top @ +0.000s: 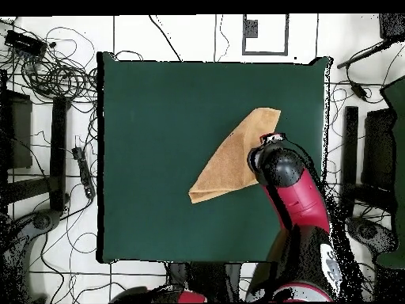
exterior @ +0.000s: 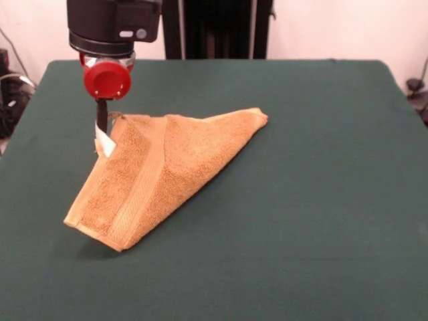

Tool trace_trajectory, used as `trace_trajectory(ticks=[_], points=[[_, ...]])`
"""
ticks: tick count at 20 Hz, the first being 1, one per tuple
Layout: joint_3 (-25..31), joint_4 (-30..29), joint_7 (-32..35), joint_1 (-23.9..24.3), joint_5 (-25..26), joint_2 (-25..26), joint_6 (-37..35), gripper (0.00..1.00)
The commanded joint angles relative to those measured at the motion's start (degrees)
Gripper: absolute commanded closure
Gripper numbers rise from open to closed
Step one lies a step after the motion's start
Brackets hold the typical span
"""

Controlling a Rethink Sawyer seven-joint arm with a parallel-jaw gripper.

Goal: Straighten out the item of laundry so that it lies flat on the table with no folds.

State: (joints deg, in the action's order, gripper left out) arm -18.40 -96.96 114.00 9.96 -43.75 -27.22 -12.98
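On the near side of the dark green bench, seen from the front camera, bare cloth stretches across the foreground. Just beyond it, left of centre, the orange-tan towel lies doubled over itself into a rough triangle. Its nearest corner points toward the camera, a woven border band runs up the left side from that corner, and a long folded edge slants away to a second corner at the right. The left part of the towel rises off the bench toward its far corner, where the gripper's pale fingertip shows.

At that raised far corner the tool comes down from above, a dark finger standing against the towel's edge. It appears closed on the towel's corner, pinching it clear of the bench, though the grip point itself is partly hidden by the cloth. Above the finger sit a round red cap and the black body of the arm.

From overhead, the towel sits in the right half of the bench, and the red and black arm reaches in from the bottom edge, covering the towel's corner on that side.
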Motion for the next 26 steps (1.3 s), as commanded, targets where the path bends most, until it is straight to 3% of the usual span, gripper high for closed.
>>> trace_trajectory(ticks=[1,11,15,21,24,26], points=[[5.2,-3.7,17.7,-2.1,-3.5,2.9,-1.3,1.00],[3.4,-4.9,25.2,-9.7,-8.3,2.7,1.8,1.00],[-2.7,-2.5,35.5,-15.7,-12.6,6.1,-4.2,1.00],[-2.4,-2.6,41.6,-18.0,-14.2,5.5,-7.4,1.00],[-3.2,-1.4,48.2,-19.4,-14.0,5.5,-11.0,1.00],[-0.8,-1.7,49.4,-18.3,-14.7,4.5,-10.7,1.00]])
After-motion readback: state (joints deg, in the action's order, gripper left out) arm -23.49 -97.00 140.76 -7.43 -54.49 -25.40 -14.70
